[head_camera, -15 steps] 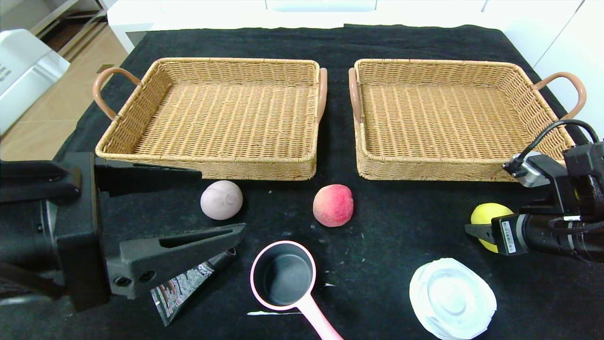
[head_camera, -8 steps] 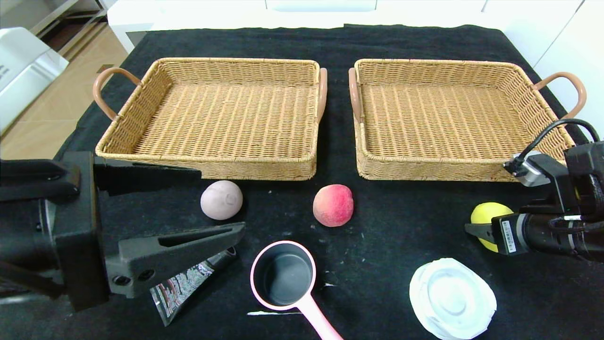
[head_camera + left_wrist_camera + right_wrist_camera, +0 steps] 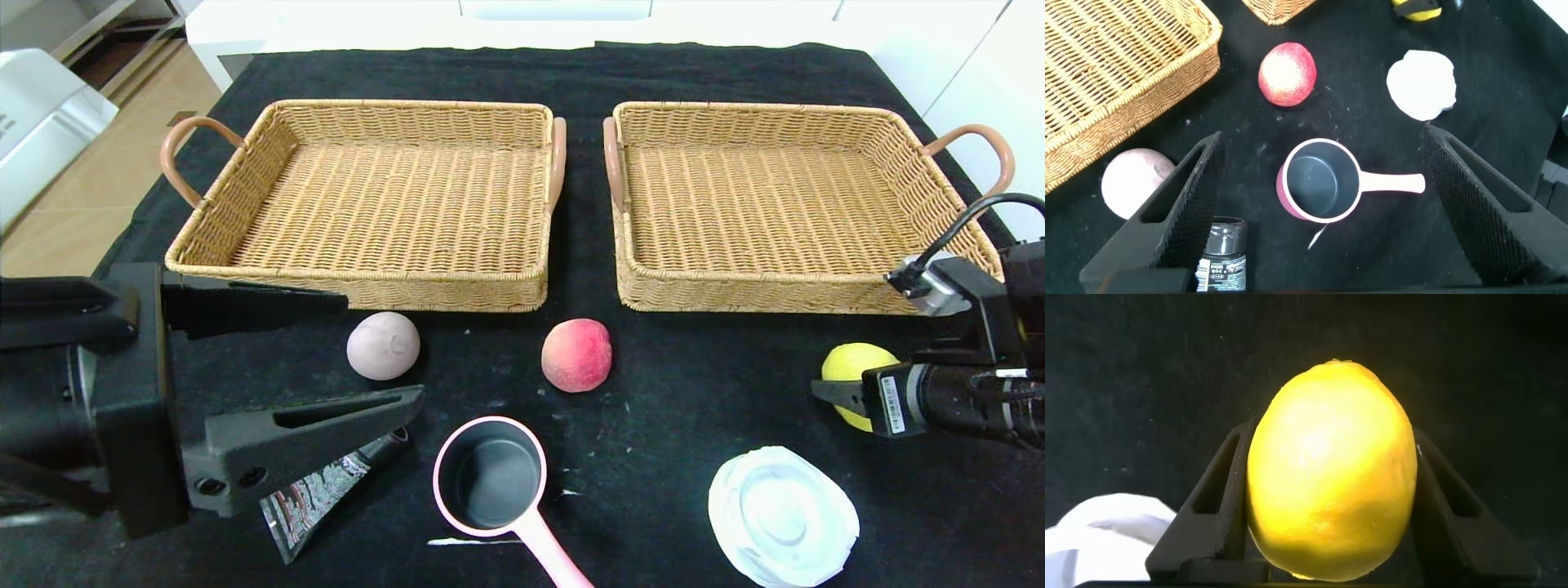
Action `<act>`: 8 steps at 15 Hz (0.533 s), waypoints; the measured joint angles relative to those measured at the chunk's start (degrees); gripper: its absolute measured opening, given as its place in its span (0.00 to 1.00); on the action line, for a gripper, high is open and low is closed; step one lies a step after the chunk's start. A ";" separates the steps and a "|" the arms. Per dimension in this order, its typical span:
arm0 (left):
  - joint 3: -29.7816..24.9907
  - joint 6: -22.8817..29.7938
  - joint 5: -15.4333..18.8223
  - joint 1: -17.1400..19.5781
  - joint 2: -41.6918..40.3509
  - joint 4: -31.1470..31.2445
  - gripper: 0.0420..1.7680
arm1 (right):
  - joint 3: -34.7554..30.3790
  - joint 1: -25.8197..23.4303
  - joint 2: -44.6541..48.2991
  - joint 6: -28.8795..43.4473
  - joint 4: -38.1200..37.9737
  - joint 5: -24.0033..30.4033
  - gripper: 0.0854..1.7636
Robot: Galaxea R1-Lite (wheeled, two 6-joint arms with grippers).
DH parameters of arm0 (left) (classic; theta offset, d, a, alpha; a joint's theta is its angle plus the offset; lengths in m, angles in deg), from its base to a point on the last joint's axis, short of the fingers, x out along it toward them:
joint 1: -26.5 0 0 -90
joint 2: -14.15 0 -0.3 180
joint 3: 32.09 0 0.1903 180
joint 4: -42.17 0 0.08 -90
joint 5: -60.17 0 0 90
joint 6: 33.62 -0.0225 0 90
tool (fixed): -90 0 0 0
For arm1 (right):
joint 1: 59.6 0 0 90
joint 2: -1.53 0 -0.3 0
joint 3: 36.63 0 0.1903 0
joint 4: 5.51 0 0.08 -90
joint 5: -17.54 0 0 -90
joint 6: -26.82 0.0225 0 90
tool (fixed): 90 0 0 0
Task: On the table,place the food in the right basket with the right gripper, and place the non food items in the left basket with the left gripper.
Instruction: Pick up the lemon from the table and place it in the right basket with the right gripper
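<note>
Raised slightly since the earlier frame: the right gripper (image 3: 841, 392) with the lemon (image 3: 857, 363) clenched between its fingers (image 3: 1212, 510), seen near the right basket (image 3: 939, 216) at its 6 o'clock corner. Left gripper (image 3: 359, 351) is unmoved, fingers spread wide over the black tube (image 3: 326, 490), nothing grasped. Peach (image 3: 576, 355) and mauve ball (image 3: 383, 345) are left on the tabletop (image 3: 694, 408) at 6 o'clock of the left basket (image 3: 367, 286). Pink pan (image 3: 494, 486) and white dish (image 3: 782, 516) lie nearer the robot.
</note>
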 joint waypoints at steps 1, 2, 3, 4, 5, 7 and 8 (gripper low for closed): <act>0.00 0.00 0.00 0.02 0.00 0.00 0.97 | 0.17 0.07 0.94 -0.06 -0.22 -0.01 0.63; 0.00 0.00 -0.02 0.06 0.00 0.00 0.97 | 0.61 0.10 1.93 -0.13 -0.55 -0.09 0.63; 0.00 0.02 0.00 0.06 0.00 0.00 0.97 | 1.43 0.11 2.90 -0.16 -1.71 -0.12 0.63; 0.00 0.00 -0.02 0.06 0.00 0.00 0.97 | 2.62 0.13 3.91 -0.20 -3.12 -0.15 0.63; 0.00 0.02 0.00 0.06 0.00 0.00 0.97 | 3.96 0.11 4.74 -0.24 -4.80 -0.15 0.63; 0.00 0.02 0.00 0.06 0.00 0.00 0.97 | 7.08 0.13 5.85 -0.24 -6.86 -0.17 0.63; 0.00 0.00 0.00 0.11 0.00 0.00 0.97 | 8.61 0.11 6.06 -0.27 -7.12 -0.17 0.63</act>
